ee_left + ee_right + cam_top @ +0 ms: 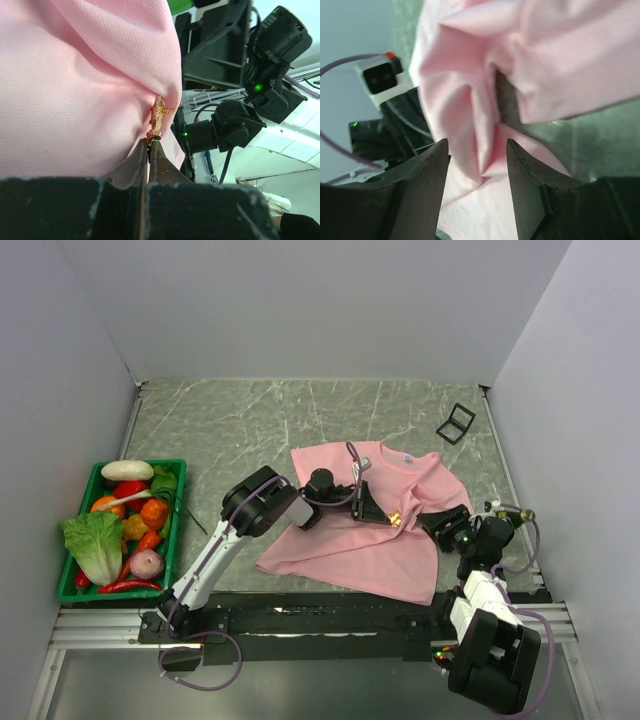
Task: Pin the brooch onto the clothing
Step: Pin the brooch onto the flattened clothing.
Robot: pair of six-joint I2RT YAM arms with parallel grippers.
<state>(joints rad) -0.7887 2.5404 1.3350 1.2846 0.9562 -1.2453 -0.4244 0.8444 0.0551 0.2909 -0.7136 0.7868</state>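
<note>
Bright, even light up top, soft shadows on the table [250, 420]; right pincer [477, 145] blurs, close-up soft.

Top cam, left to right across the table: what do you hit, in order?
green vegetable crate → left gripper → brooch → right gripper

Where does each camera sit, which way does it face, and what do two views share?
Top external: above and behind the arms, looking down on the table and T-shirt; left arm and right arm show, bases at the bottom.
Left wrist: on the left arm, looking along the left pincer, shut on the brooch against the T-shirt; the right arm behind.
Right wrist: on the right arm, looking through the open right pincer at T-shirt folds.
Shared: top and left wrist views both show the brooch.
</note>
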